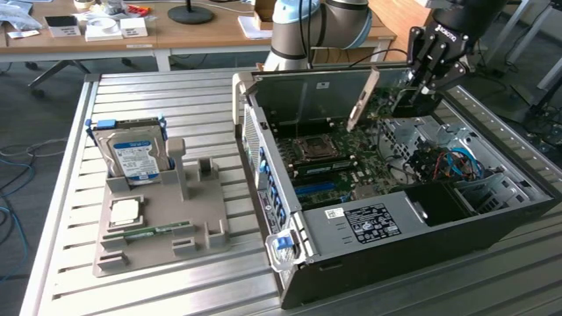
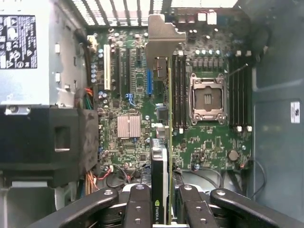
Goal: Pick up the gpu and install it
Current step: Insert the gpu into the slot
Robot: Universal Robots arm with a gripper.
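Gripping the gpu (image 2: pixel 159 166) edge-on, the hand (image 2: pixel 163 197) holds it above the motherboard (image 2: pixel 209 142), so installing seems underway and demands exact slot alignment.

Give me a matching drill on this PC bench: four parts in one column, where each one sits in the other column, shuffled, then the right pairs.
1. gpu
2. hard drive
3. RAM stick
4. CPU socket

A. standing upright in the grey holder
B. fixed on the motherboard inside the case
C. clamped edge-on in the gripper, above the motherboard
D. lying low in the grey holder

Pairs: 1-C, 2-A, 3-D, 4-B
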